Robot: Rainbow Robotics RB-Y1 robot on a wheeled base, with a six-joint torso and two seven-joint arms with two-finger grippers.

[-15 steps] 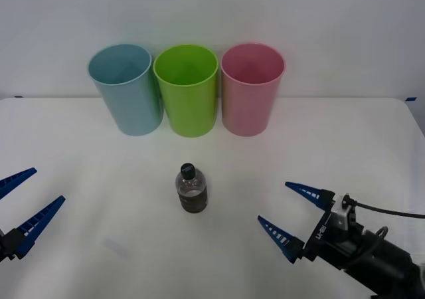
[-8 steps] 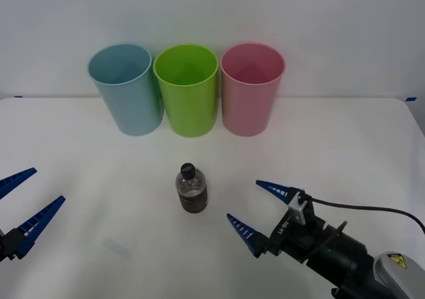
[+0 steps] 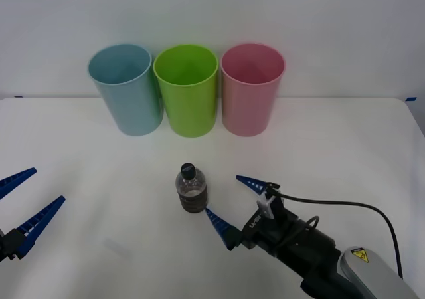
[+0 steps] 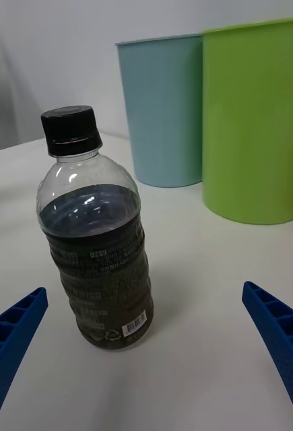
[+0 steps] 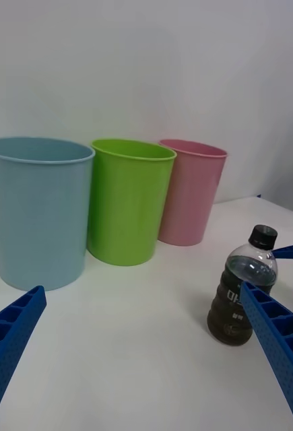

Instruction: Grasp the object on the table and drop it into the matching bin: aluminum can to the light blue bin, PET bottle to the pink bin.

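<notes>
The PET bottle (image 3: 191, 189), small and clear with a black cap and a dark lower label, stands upright mid-table. My right gripper (image 3: 225, 196) is open just to its right, one blue fingertip nearly at the bottle's base, not touching it. In the right wrist view the bottle (image 4: 95, 256) stands ahead of the spread fingers (image 4: 11, 343), a bit off-centre toward one finger. The pink bin (image 3: 251, 90) is at the back right of the row, the light blue bin (image 3: 126, 90) at the back left. My left gripper (image 3: 49, 184) waits open at the table's left edge.
A lime green bin (image 3: 187, 90) stands between the two task bins, all three touching in a row at the back of the white table (image 3: 345, 153). The left wrist view shows the bottle (image 5: 244, 296) in front of the bins.
My right gripper has slid left across the table, from well right of the bottle to just beside it, staying open. The bottle and left arm have not moved.
</notes>
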